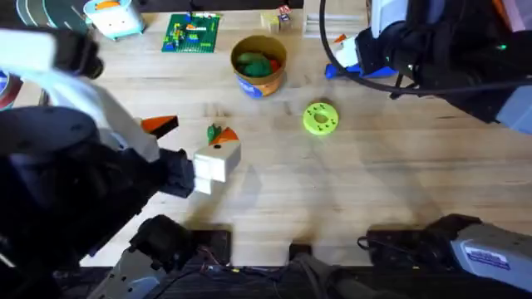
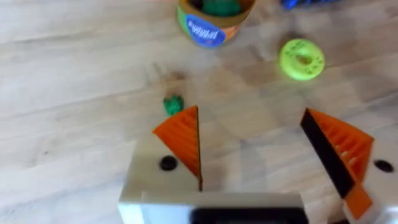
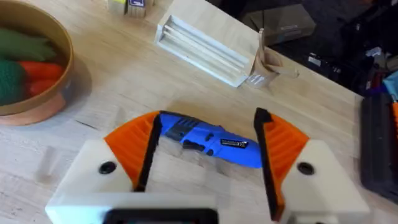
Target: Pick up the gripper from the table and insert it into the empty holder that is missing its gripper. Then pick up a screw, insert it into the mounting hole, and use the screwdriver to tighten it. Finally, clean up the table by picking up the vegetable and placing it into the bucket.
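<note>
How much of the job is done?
Nothing looks finished yet. The right hand is open around the screwdriver, which lies on the table. The left hand is open near the vegetable, which is not in the bucket. Tightening and cleanup remain.

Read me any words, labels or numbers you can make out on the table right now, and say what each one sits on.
No text can be read as it stands.
Blue label on the side of the bucket: pale lettering, too blurred to read.
Small pale label on the blue screwdriver: too small to read.
White sticker on the right arm's base: blue print, too small to read.
Green board at the table's far side: coloured marks, no readable lettering.
</note>
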### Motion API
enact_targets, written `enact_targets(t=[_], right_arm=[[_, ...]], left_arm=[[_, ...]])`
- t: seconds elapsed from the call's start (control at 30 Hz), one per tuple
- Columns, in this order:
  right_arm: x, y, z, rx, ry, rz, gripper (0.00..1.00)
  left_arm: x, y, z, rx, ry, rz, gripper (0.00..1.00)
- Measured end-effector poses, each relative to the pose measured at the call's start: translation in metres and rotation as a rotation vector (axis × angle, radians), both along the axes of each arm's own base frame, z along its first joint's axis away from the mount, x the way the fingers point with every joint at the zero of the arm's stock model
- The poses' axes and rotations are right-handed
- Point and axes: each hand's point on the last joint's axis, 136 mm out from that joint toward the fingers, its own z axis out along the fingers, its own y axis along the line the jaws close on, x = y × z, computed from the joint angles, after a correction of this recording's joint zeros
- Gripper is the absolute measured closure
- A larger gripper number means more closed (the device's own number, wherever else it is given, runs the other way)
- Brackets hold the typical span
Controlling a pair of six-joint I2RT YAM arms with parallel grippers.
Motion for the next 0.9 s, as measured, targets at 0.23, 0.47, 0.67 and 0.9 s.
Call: enact_targets(t=[0.23, 0.47, 0.67, 0.9], right_arm=[[0.000, 0.000, 0.000, 0.000, 0.000, 0.000, 0.123], [0.000, 0.000, 0.000, 0.000, 0.000, 0.000, 0.123], [0.000, 0.000, 0.000, 0.000, 0.000, 0.000, 0.122], [-0.002, -0.001, -0.003, -0.006, 0.014, 0.000, 0.121]], left_arm=[[0.020, -0.001, -0.020, 0.109, 0.124, 0.041, 0.009], [0.030, 0.002, -0.039, 0.143, 0.220, 0.092, 0.010], [0.048, 0.020, -0.071, 0.181, 0.375, 0.227, 0.010], [0.058, 0.028, -0.104, 0.226, 0.518, 0.287, 0.009]])
